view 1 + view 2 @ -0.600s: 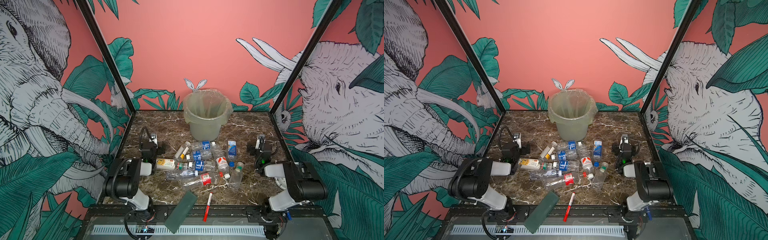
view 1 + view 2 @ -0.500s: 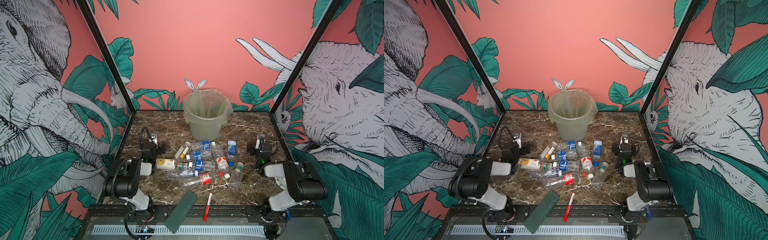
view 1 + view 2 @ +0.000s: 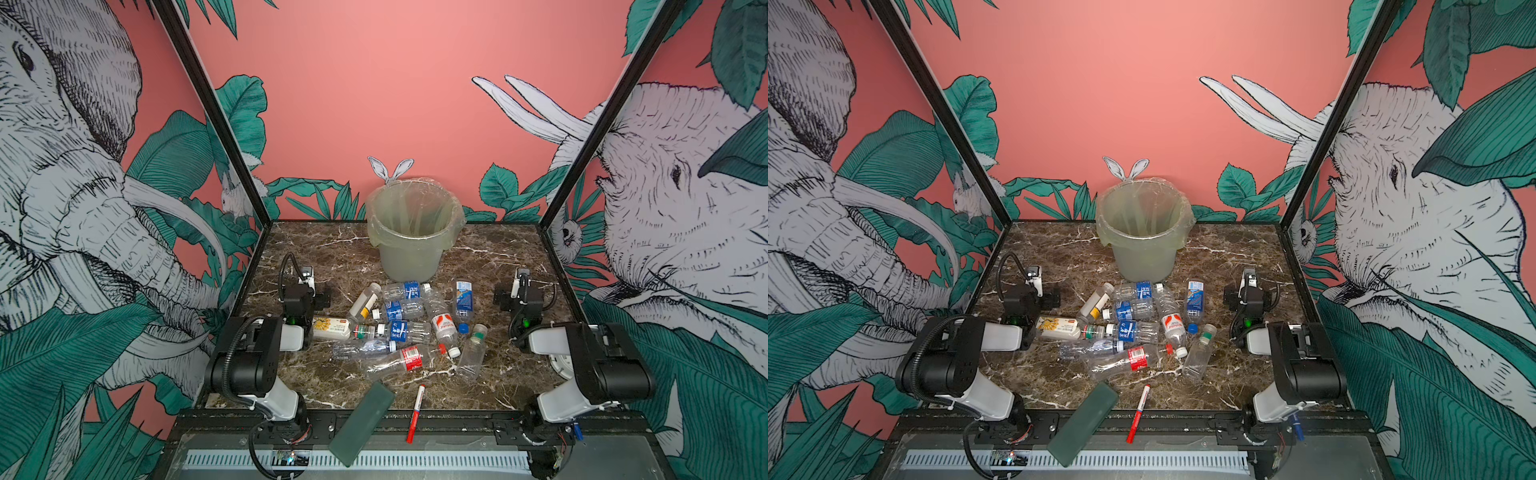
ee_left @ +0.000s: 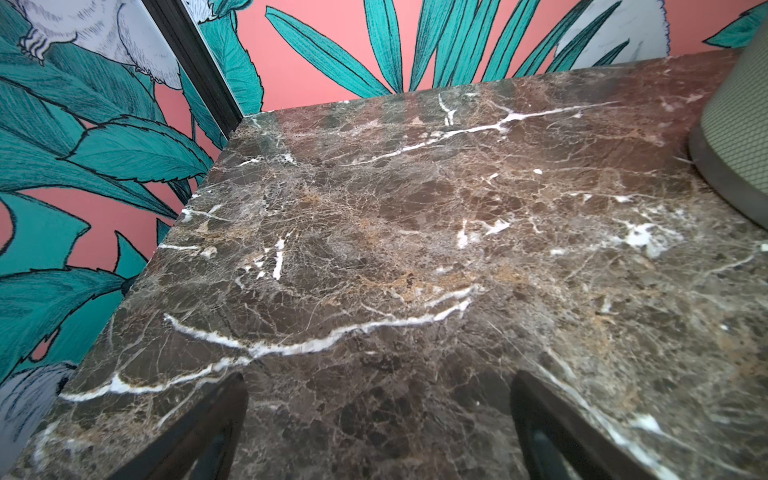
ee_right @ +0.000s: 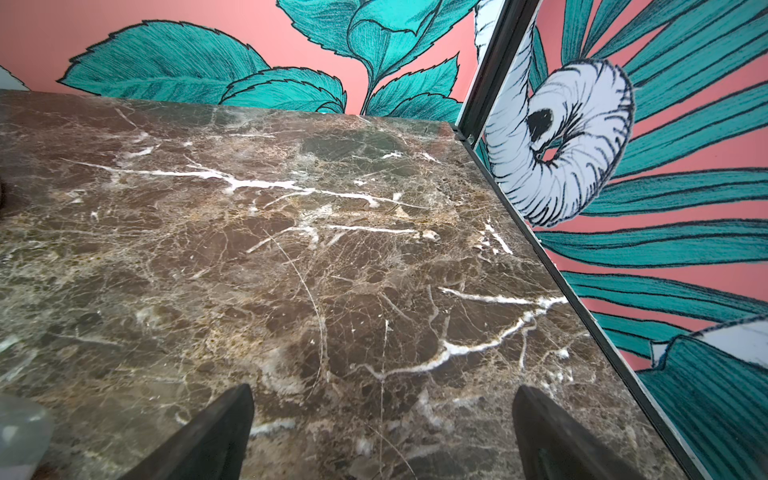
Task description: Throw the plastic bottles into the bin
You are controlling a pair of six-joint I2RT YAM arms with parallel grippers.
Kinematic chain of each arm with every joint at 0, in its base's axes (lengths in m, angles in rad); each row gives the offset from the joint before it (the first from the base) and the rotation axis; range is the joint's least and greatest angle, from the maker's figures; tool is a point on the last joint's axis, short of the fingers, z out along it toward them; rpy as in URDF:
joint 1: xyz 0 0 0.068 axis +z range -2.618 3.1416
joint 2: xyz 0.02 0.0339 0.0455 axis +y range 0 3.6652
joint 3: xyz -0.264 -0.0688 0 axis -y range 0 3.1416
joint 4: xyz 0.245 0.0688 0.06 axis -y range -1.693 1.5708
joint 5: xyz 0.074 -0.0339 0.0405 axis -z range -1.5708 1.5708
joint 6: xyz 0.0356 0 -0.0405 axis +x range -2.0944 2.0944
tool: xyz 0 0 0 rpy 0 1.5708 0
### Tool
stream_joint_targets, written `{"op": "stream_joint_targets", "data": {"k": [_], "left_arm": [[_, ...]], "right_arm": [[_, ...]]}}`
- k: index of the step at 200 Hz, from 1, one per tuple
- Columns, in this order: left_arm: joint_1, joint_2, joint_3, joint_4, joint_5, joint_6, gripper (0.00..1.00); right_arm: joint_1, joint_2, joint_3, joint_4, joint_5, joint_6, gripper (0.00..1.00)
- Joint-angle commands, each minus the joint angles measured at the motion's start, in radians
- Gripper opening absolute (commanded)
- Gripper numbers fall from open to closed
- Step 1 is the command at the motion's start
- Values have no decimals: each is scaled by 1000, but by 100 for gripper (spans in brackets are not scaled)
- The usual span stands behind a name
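Several plastic bottles lie in a loose heap mid-table in both top views; one has a yellow-white label, one a red label, and a green-capped one lies at the right. The bin, lined with a clear bag, stands behind them; its base shows in the left wrist view. My left gripper rests left of the heap, open over bare marble. Open and empty too, my right gripper sits right of the heap. A blurred bottle edge shows beside it.
A flat dark green slab and a red-and-white marker pen lie at the table's front edge. Printed walls and black frame posts close in the sides and back. Bare marble lies between each gripper and the back wall.
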Motion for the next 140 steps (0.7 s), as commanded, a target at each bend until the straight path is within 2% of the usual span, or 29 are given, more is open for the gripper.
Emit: {"op": "stream_joint_targets", "data": {"k": [1,88,106,115,127,140], "left_arm": [[-5,-23,10,-5,-5,5,100],[-4,-26,7,-2,-5,5,100],[-5,-57,-21,35,-121,-33,100],[-5,-82,-27,2,-126,-44,100],[-8,-76,-28,39,-140,-28,100],[-28,-128,-3,-73,-229,-45,100]], "right_arm": [[6,8,-2,44,-4,6,99],[7,6,-10,60,5,5,99],[8,3,-34,103,29,12,99],[9,-2,-56,140,61,21,99],[10,-24,-79,166,81,25,99],[12,-62,-78,131,102,29,99]]}}
